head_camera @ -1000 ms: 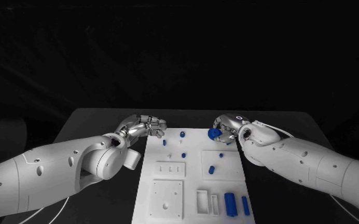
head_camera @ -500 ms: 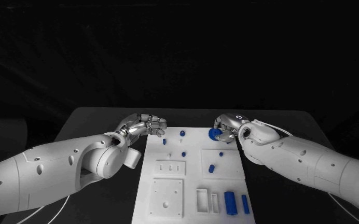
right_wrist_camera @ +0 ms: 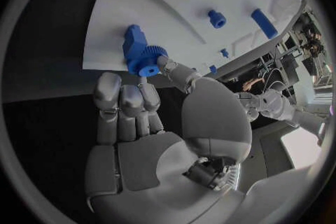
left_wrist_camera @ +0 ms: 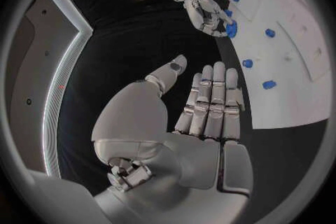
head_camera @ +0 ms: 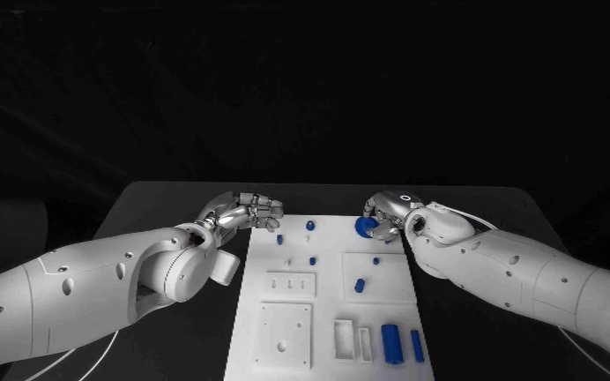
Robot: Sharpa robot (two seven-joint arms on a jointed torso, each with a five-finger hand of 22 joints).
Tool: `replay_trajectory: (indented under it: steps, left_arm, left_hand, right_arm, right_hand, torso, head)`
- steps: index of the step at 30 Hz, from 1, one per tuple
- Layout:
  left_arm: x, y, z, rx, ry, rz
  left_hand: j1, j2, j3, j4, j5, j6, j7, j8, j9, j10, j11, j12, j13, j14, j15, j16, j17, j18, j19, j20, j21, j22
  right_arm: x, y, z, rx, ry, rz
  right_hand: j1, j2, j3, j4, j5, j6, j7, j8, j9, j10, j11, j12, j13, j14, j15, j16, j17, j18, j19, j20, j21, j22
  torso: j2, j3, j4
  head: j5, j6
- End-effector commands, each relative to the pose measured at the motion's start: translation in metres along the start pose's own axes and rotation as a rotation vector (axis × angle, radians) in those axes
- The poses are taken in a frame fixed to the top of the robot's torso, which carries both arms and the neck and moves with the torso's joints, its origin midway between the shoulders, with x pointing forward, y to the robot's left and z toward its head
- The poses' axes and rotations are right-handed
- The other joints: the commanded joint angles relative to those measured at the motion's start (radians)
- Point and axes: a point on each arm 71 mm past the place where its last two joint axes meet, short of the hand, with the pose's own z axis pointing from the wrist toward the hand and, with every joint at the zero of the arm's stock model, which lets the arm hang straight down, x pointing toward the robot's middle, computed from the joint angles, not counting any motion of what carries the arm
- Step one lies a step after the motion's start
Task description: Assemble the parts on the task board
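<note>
Right hand point(head_camera: 388, 214) sits just right of centre in the head view, at the far right corner of the white task board point(head_camera: 286, 332), and it has a blue gear point(head_camera: 365, 226) pinched between thumb and fingertips. The right wrist view gives the better look: the blue gear point(right_wrist_camera: 140, 53), toothed disc with a separate blocky piece behind it, sits at the upper left of the circle, gripped at the toothed rim, hanging over the board's edge.

How will it handle? It looks like a small rigid plastic piece, light, stiff, probably smooth enough to twist in a pinch. My read is that the rim is the sensible hold, since that leaves the hub free to seat; any slip would likely tilt it off its axis.

Left hand point(head_camera: 248, 212), left of centre, hovers beside the board's far left corner, holding nothing; in the left wrist view its fingers point(left_wrist_camera: 210, 103) lie straight and close together, thumb apart.

Lower in the head view, blue pegs point(head_camera: 279, 242) stand in the board, and two blue cylinders point(head_camera: 390, 344) lie side by side at the lower right.
</note>
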Motion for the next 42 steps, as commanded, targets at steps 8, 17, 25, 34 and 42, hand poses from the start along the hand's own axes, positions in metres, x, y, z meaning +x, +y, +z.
replay_trajectory:
  steps: [8,17,25,34,42]
  left_arm:
    - [0.001,-0.002,-0.001,0.013,0.016,0.000]
    - [0.001,-0.002,-0.001,0.013,0.016,0.000]
    - [0.000,-0.002,-0.002,0.014,0.013,0.001]
    - [-0.002,-0.002,-0.002,0.015,0.002,0.004]
    - [-0.005,-0.003,-0.003,0.033,-0.025,0.013]
  left_hand:
    - [-0.011,-0.003,-0.001,-0.006,-0.001,-0.004,0.001,-0.006,0.002,-0.006,-0.001,-0.005,-0.001,-0.002,0.001,-0.005,0.002,0.020,-0.010,0.000,0.006,0.022]
    - [-0.012,-0.003,0.000,-0.006,-0.001,-0.004,0.001,-0.005,0.002,-0.006,-0.001,-0.005,-0.001,-0.001,0.001,-0.005,0.002,0.020,-0.010,0.000,0.006,0.022]
    - [-0.013,-0.002,0.000,-0.007,-0.001,-0.004,0.001,-0.005,0.002,-0.006,-0.001,-0.005,-0.001,-0.001,0.001,-0.006,0.003,0.020,-0.010,0.000,0.007,0.022]
    - [-0.013,-0.002,0.001,-0.007,-0.001,-0.004,0.001,-0.005,0.002,-0.006,-0.001,-0.005,-0.001,-0.001,0.001,-0.006,0.003,0.020,-0.010,0.000,0.007,0.022]
    - [-0.013,-0.002,0.001,-0.007,-0.001,-0.004,0.001,-0.005,0.002,-0.006,0.000,-0.004,-0.001,-0.001,0.001,-0.006,0.003,0.020,-0.010,0.000,0.007,0.022]
  right_arm:
    - [0.015,0.003,-0.006,-0.041,0.038,-0.147]
    - [0.014,0.005,-0.007,-0.052,0.013,-0.154]
    - [0.007,0.013,-0.009,-0.057,-0.088,-0.183]
    - [-0.005,0.029,-0.011,-0.059,-0.193,-0.207]
    - [-0.014,0.061,-0.015,-0.144,-0.254,-0.226]
  right_hand:
    - [0.017,-0.009,0.004,-0.027,0.007,0.031,-0.003,0.014,0.004,0.005,-0.008,0.001,-0.006,0.006,-0.005,-0.008,0.007,0.102,-0.009,0.006,0.010,0.018]
    - [0.000,-0.004,0.028,-0.002,0.040,0.065,-0.014,0.027,0.006,0.009,-0.019,0.000,-0.010,0.010,-0.015,-0.015,0.014,0.102,-0.009,0.012,0.016,0.015]
    - [-0.005,-0.016,0.032,0.008,0.059,0.077,-0.018,0.032,0.007,0.015,-0.023,0.007,-0.007,0.012,-0.019,-0.018,0.019,0.102,-0.005,0.009,0.021,0.015]
    - [0.009,-0.027,0.057,0.022,0.045,0.087,-0.022,0.034,0.006,0.034,-0.027,0.026,0.007,0.013,-0.023,-0.021,0.024,0.102,-0.001,0.005,0.024,0.014]
    - [0.017,-0.050,0.083,0.043,0.020,0.094,-0.025,0.034,0.005,0.041,-0.030,0.029,0.007,0.016,-0.025,-0.024,0.029,0.102,0.004,0.003,0.027,0.013]
  torso:
    - [-0.001,0.0004,0.0001]
    - [-0.001,0.0003,0.0000]
    - [-0.001,0.0005,-0.0012]
    - [-0.002,-0.0013,-0.0003]
    - [-0.002,-0.0007,-0.0037]
  head:
    - [-0.001,-0.003]
    - [-0.002,-0.004]
    - [0.001,-0.003]
    - [0.004,0.001]
    - [0.003,0.005]
